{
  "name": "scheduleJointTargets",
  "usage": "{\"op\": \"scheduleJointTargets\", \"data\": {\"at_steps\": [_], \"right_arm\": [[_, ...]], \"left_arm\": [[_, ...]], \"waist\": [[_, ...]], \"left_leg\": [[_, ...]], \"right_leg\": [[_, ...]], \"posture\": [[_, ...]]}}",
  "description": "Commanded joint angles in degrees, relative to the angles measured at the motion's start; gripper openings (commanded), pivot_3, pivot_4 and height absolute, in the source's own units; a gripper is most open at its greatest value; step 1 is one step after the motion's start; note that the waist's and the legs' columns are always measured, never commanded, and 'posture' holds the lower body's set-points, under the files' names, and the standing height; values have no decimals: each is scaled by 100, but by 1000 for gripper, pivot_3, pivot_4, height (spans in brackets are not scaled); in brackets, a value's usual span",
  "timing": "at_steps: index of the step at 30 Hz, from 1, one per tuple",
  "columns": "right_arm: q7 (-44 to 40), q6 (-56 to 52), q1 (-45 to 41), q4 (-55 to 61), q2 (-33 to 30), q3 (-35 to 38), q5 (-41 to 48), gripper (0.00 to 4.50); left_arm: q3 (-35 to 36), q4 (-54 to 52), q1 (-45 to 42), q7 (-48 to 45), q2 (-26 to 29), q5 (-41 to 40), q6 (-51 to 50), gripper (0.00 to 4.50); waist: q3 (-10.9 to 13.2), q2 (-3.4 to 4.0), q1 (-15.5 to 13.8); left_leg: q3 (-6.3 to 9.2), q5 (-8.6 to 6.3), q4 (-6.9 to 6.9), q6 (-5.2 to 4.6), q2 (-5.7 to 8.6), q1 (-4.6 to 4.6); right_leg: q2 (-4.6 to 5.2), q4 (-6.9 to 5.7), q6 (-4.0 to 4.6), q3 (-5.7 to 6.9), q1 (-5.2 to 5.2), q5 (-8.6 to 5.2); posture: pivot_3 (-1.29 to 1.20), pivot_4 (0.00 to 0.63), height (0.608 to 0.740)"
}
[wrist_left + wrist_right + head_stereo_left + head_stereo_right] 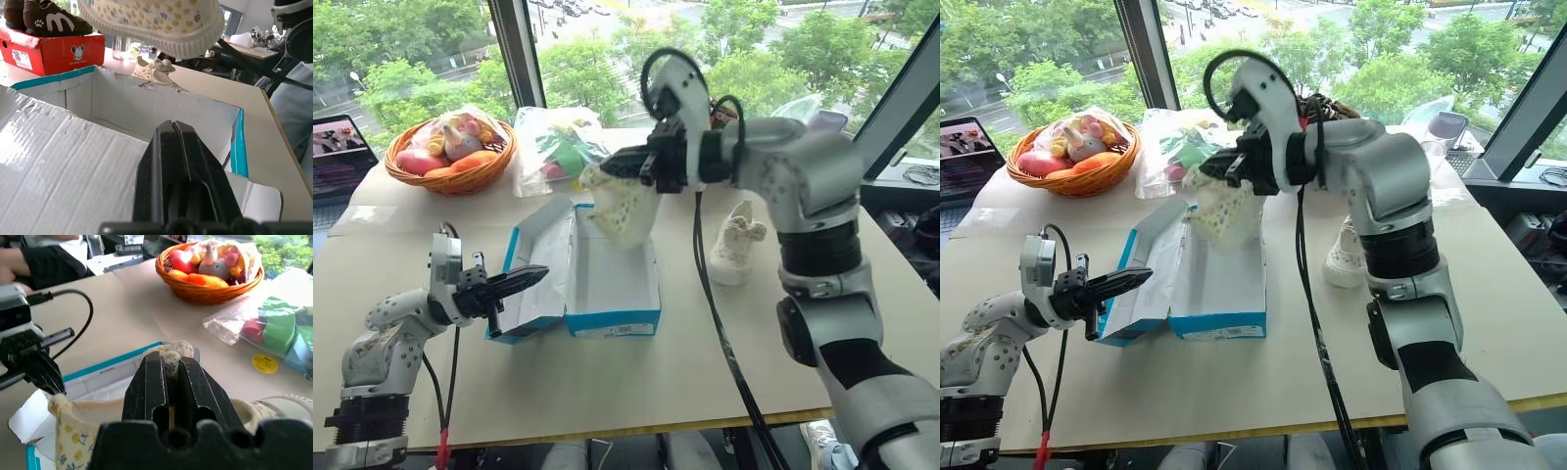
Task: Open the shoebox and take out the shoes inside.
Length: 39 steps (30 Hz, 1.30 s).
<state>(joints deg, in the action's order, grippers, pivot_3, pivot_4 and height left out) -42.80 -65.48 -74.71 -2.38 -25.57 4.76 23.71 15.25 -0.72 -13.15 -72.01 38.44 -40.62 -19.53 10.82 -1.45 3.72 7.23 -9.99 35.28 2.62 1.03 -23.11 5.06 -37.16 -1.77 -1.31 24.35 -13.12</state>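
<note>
The blue shoebox [612, 321] lies open on the table, white inside, with its lid [540, 250] folded back to the left. My left gripper [540, 274] is shut, its tips in the air above the lid. My right gripper [609, 168] is shut on the rim of one cream shoe [625, 211] with a flowered outside, which hangs in the air above the box. In the right wrist view, the fingers [151, 387] pinch that shoe's edge. The other cream shoe [736, 245] lies on the table to the right of the box.
A wicker basket [460, 178] of toys and a plastic bag [558, 147] of toys sit behind the box. A laptop [337, 152] stands far left. A red box [54, 49] carries dark brown shoes [46, 17]. A person's arm [44, 259] rests beyond the table.
</note>
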Motion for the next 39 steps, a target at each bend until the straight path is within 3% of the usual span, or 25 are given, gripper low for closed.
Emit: {"op": "scheduleJointTargets", "data": {"at_steps": [1, 11, 21, 29, 38, 39], "right_arm": [[501, -115, -51, 385, -392, 716, 89, 122], [1516, -262, 1250, 1058, -1624, 1483, -215, 122], [1066, 514, 3155, 1232, -2215, 1562, -194, 122], [702, 1759, 3835, 77, -2377, 1030, -618, 122], [909, 2206, 4046, -587, -2209, 722, -964, 122], [928, 2151, 4082, -589, -2191, 801, -913, 514]], "left_arm": [[154, -217, -7, -17, 111, -119, -16, 0], [227, -228, 40, -43, 186, -136, -47, 0], [176, -220, 28, -26, 141, -113, -56, 0], [146, -216, 9, 4, 109, -88, -28, 0], [177, -218, 46, 29, 113, -73, -11, 0], [177, -222, 58, 26, 115, -73, -11, 0]], "waist": [[0, 0, -17], [5, 9, -59], [7, 12, -85], [8, 13, -93], [8, 14, -114], [8, 14, -115]], "left_leg": [[0, 0, 0, 0, 0, 0], [-5, 0, 0, 0, 1, -2], [-9, 0, 2, -1, 1, 0], [-14, 1, 2, -1, 1, 6], [-17, 1, 2, -1, 1, 7], [-17, 1, 2, -1, 1, 6]], "right_leg": [[0, 0, 0, 0, 0, 0], [2, 3, -6, -2, 0, -4], [3, 6, -27, -5, -7, -14], [2, 6, -28, -9, -10, -14], [2, 7, -28, -12, -11, -14], [2, 7, -28, -12, -11, -14]], "posture": [[0, 150, 740], [0, 150, 740], [0, 150, 740], [0, 150, 740], [0, 150, 740], [0, 150, 740]]}}
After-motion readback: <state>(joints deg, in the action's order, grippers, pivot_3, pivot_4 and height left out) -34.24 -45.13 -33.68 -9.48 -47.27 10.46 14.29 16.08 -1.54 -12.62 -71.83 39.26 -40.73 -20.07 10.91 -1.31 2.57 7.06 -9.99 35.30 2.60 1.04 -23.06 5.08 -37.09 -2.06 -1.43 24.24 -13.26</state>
